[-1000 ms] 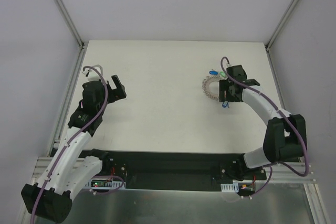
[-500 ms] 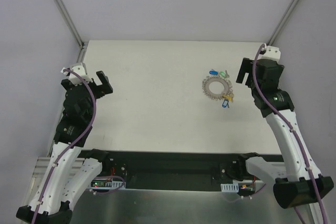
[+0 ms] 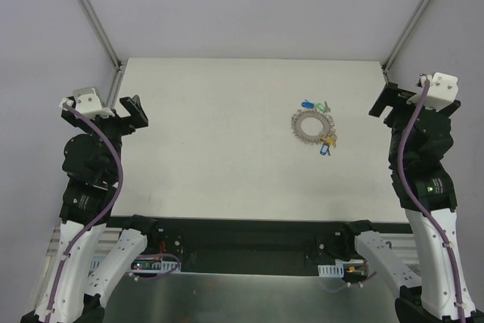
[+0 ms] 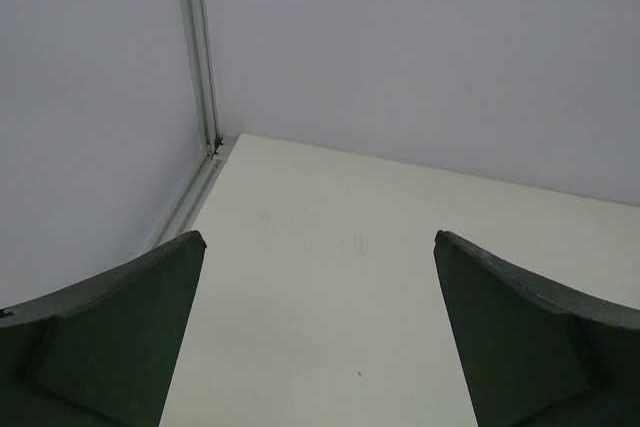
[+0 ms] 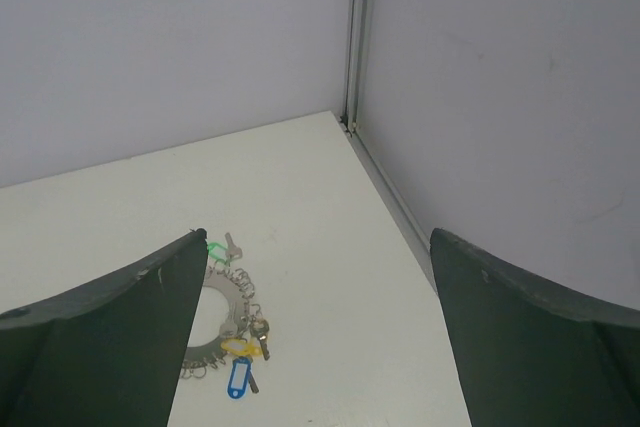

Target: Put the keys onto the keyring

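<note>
- The keyring [image 3: 299, 126] is a flat grey metal ring with a bumpy, toothed rim and a wide round hole. We see it lying flat on the white table [image 3: 219, 164], in the right half and towards the far side.
- The keys [image 3: 324, 145] are small, with coloured plastic heads, and they cluster against the rim of the ring.
- A blue key [image 3: 307, 104] and a green key [image 3: 321, 107] sit at the far edge of the ring. A yellow key [image 3: 328, 140] and a second blue key [image 3: 324, 151] sit at its near right edge.
- We cannot tell from these views whether each key is threaded onto the rim.
- In the right wrist view the keyring [image 5: 228, 309] is partly hidden behind one finger. The green key [image 5: 213, 250], the yellow key [image 5: 238, 347] and the second blue key [image 5: 239, 377] show along its exposed arc.
- The left fingers [image 3: 136, 110] are raised at the left edge of the table, well apart from the ring. The wrist view shows these fingers [image 4: 110, 337] spread wide apart over bare table.
- The right fingers [image 3: 387, 100] stand at the right edge, apart from the ring. These fingers [image 5: 90, 347] are also spread wide apart and grip nothing.
</note>
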`<state>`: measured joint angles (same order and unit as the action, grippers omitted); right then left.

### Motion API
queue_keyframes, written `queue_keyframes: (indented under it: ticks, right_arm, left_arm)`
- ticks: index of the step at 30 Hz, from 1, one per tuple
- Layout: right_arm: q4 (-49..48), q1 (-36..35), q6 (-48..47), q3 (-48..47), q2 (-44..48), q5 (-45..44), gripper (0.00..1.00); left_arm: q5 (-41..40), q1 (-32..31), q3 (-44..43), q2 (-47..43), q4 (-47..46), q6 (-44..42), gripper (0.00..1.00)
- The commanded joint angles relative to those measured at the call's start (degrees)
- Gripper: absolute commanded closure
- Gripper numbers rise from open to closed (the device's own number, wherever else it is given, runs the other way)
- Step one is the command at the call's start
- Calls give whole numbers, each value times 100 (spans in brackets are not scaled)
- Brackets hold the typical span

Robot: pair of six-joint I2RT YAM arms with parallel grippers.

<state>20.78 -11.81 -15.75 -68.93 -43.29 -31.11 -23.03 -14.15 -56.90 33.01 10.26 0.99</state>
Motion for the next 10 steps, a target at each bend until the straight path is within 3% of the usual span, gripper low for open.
queue_keyframes:
  ticks: [1, 10]
  right_arm:
    - [-320, 30, -297, -218, 127, -158, 4]
    - [-311, 39, -350, -183, 268, -185, 4]
  left_arm:
    - [53, 35, -225, -128, -455, -214, 1]
    - [88, 35, -198, -234, -569, -266, 1]
